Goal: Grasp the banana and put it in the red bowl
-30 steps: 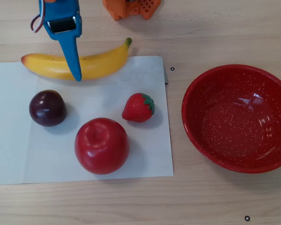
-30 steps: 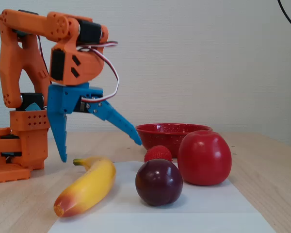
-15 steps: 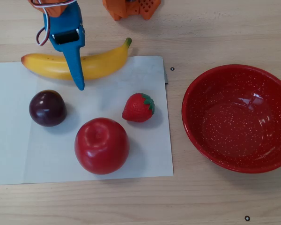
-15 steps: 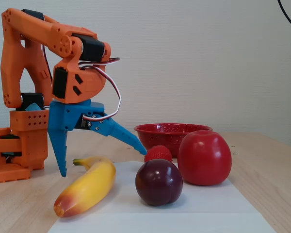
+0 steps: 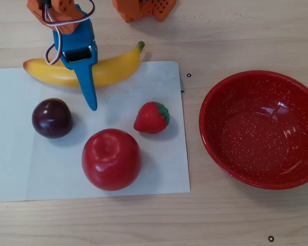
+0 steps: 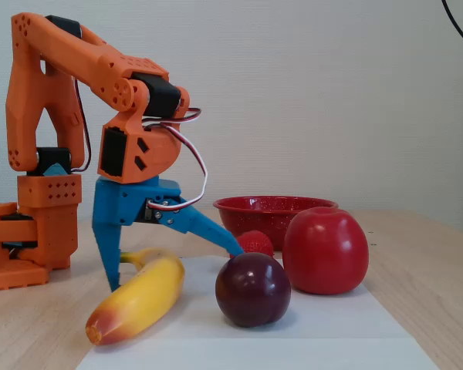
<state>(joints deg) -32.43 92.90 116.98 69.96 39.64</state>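
1. Along the far edge of the white paper sheet (image 5: pixel 159 154), as the overhead view shows it, lies the long curved yellow toy banana (image 5: pixel 110 69), its orange-red end toward the sheet's left edge and its green stem tip just past the far edge, on the bare light wooden table (image 5: pixel 236 31).
2. Over the middle of that banana hangs the blue two-finger gripper (image 6: pixel 174 268) of the orange arm (image 6: pixel 54 100), its jaws spread wide: in the fixed view one finger points almost straight down at the banana's far side, and the other slants out toward the near side, over the sheet.
3. Whether either finger touches the banana, I cannot tell; neither pinches it.
4. Near the left edge of the sheet, just in front of the banana, sits a round dark purple plum (image 5: pixel 52 118).
5. Toward the near edge, right of the plum, stands a large glossy red apple (image 5: pixel 111 159).
6. Between the apple and the banana, close to the sheet's right edge, lies a small red strawberry with a green cap (image 5: pixel 152 117).
7. Off the sheet, well apart from the banana and by the table's right edge, stands the large round glossy red bowl with fine white speckles (image 5: pixel 215 148); nothing lies in it.
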